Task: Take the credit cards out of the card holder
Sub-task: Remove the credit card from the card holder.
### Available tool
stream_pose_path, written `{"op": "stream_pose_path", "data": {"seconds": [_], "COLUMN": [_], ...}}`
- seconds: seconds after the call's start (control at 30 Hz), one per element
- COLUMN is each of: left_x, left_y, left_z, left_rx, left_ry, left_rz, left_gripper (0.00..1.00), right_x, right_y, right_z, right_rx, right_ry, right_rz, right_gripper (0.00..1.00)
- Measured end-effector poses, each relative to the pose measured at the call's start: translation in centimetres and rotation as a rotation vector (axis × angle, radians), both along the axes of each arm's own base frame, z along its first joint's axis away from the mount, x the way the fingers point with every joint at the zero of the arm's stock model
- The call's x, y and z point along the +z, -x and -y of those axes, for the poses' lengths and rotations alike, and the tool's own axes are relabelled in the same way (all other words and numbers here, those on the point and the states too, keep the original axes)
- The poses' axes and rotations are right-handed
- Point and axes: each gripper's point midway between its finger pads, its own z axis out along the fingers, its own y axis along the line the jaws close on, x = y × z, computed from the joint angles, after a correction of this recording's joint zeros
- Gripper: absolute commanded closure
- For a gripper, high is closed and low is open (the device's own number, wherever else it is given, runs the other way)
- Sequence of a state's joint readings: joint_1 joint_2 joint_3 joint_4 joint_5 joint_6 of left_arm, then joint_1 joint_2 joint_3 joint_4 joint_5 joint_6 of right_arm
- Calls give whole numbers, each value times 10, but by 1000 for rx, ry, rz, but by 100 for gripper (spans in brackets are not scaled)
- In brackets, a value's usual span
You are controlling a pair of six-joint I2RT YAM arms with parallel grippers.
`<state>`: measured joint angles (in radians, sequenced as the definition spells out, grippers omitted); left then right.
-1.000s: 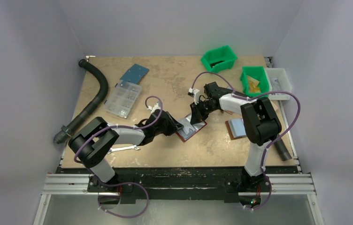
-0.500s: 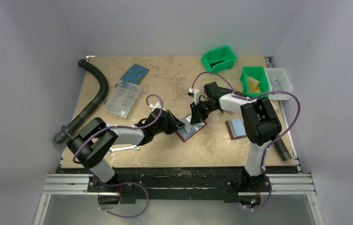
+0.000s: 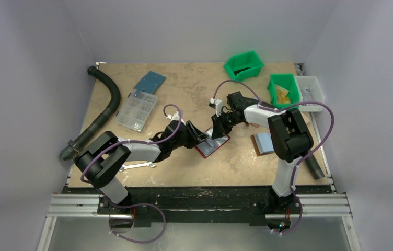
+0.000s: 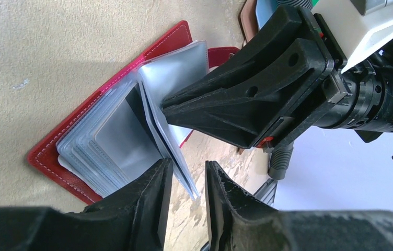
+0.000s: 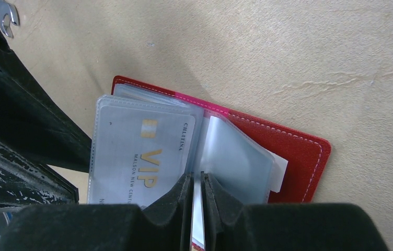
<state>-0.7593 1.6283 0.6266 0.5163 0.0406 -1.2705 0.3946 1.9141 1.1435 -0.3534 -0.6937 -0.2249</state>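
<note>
The dark red card holder (image 3: 213, 145) lies open on the table, with its pale plastic pockets fanned out (image 4: 105, 136). My right gripper (image 5: 198, 178) is shut on one thin clear pocket leaf and holds it upright; its black fingers also show in the left wrist view (image 4: 246, 99). A pale blue-grey credit card (image 5: 142, 157) printed VIP sits inside the pocket to the left of that leaf. My left gripper (image 4: 188, 170) is low at the holder's left side. Its jaws are a little apart, and the raised leaf's free edge lies between them, against the left finger.
A brown folder with a pale blue inside (image 3: 265, 142) lies right of the holder. Two green bins (image 3: 243, 65) (image 3: 283, 89) and a white tray (image 3: 311, 90) stand at the back right. A clear organiser box (image 3: 138, 111), a blue plate (image 3: 150, 81), a black hose (image 3: 105, 102) and a wrench (image 3: 134, 166) are on the left.
My left gripper has crept slightly up and right toward the holder's raised leaf. The right gripper has kept its pinch and has barely moved.
</note>
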Motion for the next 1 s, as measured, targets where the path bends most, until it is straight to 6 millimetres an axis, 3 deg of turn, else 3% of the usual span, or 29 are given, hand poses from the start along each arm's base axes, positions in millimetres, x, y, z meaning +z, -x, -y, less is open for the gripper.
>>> {"op": "stream_pose_path", "data": {"seconds": [1.0], "left_x": [-2], "left_y": [2], "left_z": [-2], "left_rx": [3], "left_ry": [-50], "left_rz": [-50], "left_gripper": [64], "right_x": [0], "right_y": [0], "right_z": [-1], "right_rx": [2], "right_ry": [-4], "right_rz": [-4], "right_gripper": [81]}}
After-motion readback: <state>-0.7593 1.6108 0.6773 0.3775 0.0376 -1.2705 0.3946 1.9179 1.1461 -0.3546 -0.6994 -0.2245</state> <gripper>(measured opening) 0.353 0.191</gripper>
